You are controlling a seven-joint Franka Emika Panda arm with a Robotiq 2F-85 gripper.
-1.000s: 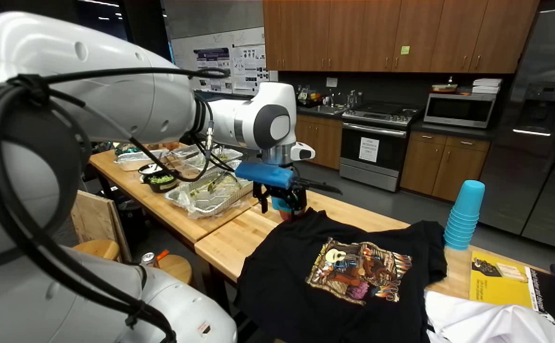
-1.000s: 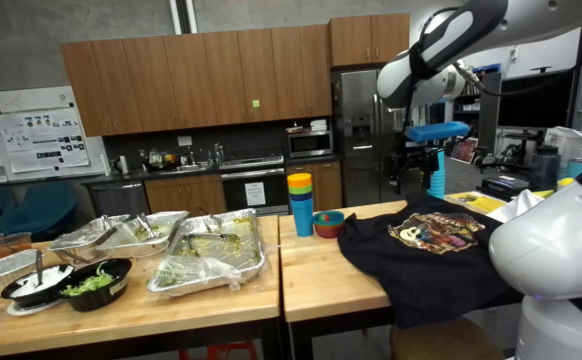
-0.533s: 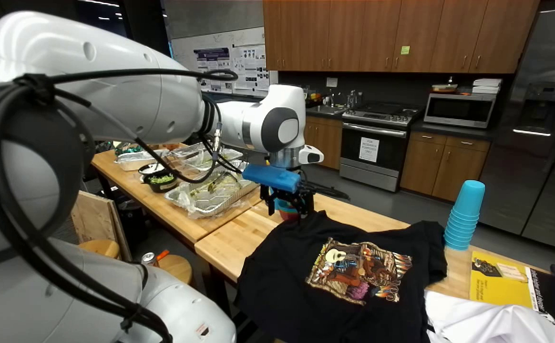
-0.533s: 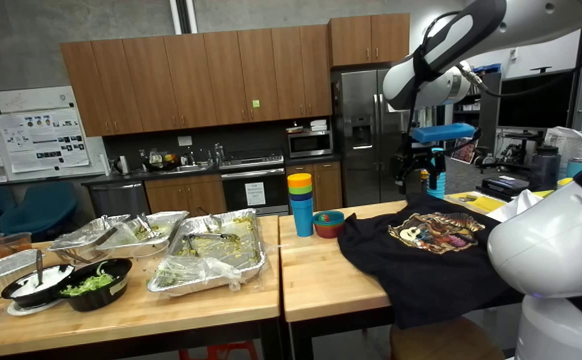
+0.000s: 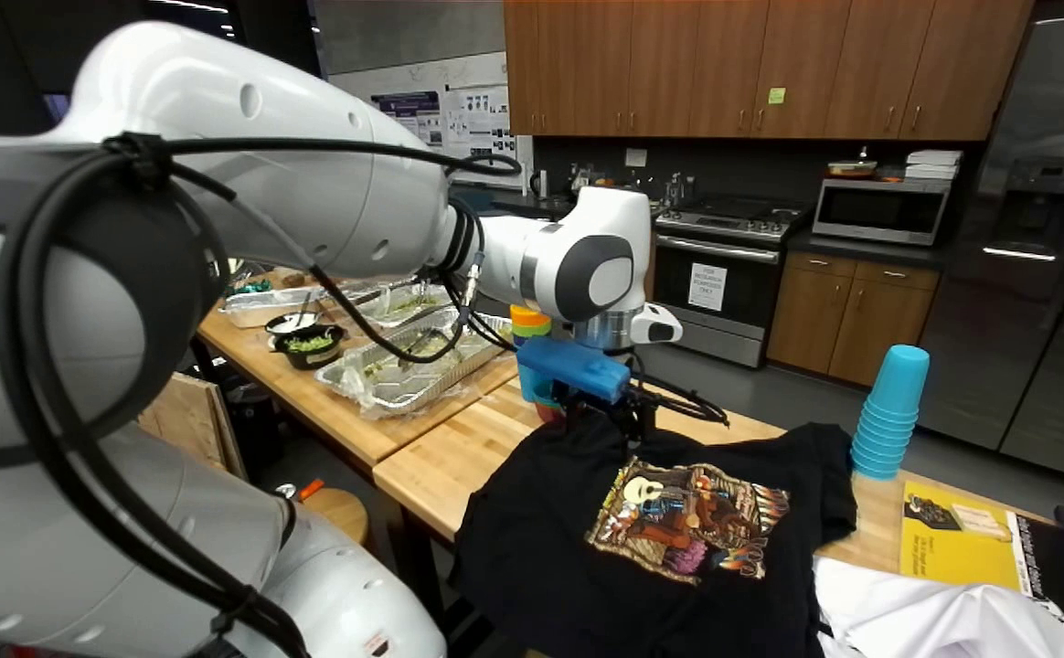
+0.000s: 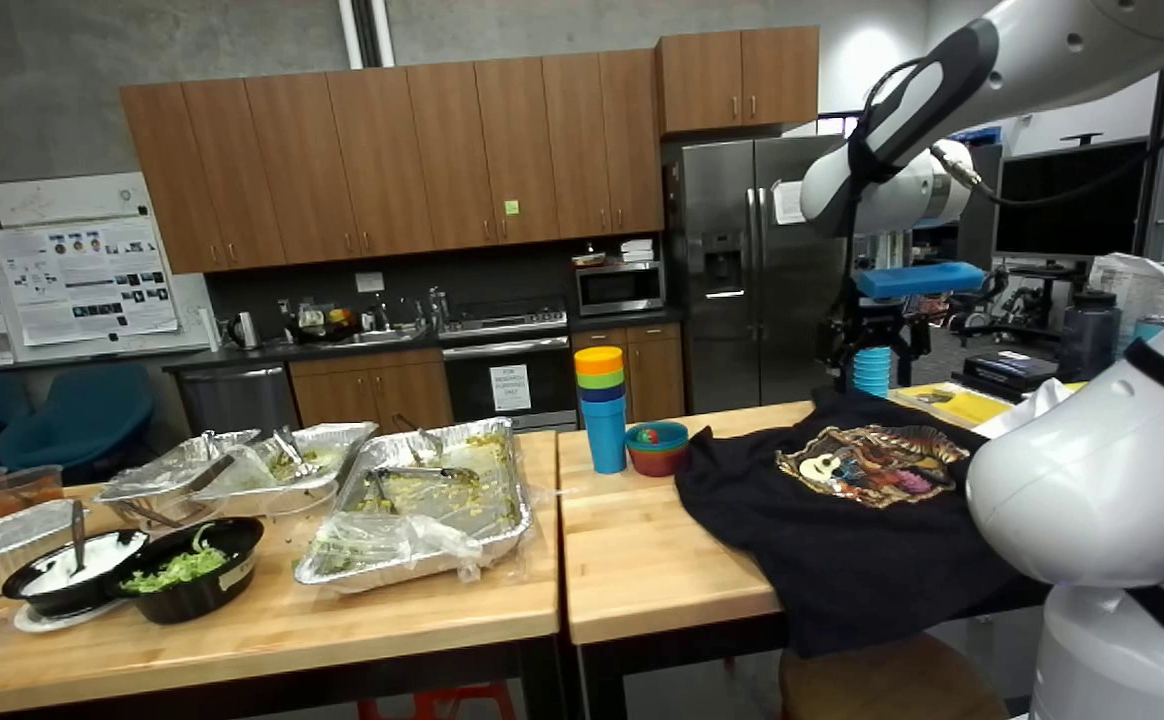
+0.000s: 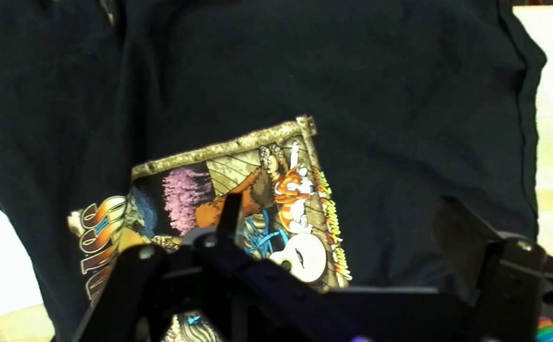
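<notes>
The black shirt [image 6: 832, 535] lies spread on the wood table [image 6: 662, 570], with one part hanging down over the edge; its bright picture [image 7: 238, 190] faces up, and there are some creases; above it hangs the gripper [image 7: 338, 209], with its two fingers wide apart and nothing between them; it looks to be over the shirt and not touching it. I think the work on the shirt is hardly begun; nothing is picked up, no part is pinched, and all the handling looks left to do. Near the shirt, in an exterior view, are a white cloth [image 5: 943, 608], a tall stack of blue cups [image 5: 888, 416] and a yellow and black book [image 5: 962, 539]; near another side are little bowls [image 6: 657, 460] and a stack of coloured cups [image 6: 602, 410]; farther off, a foil tray [image 6: 372, 580] sits on the next table [image 6: 362, 640].
</notes>
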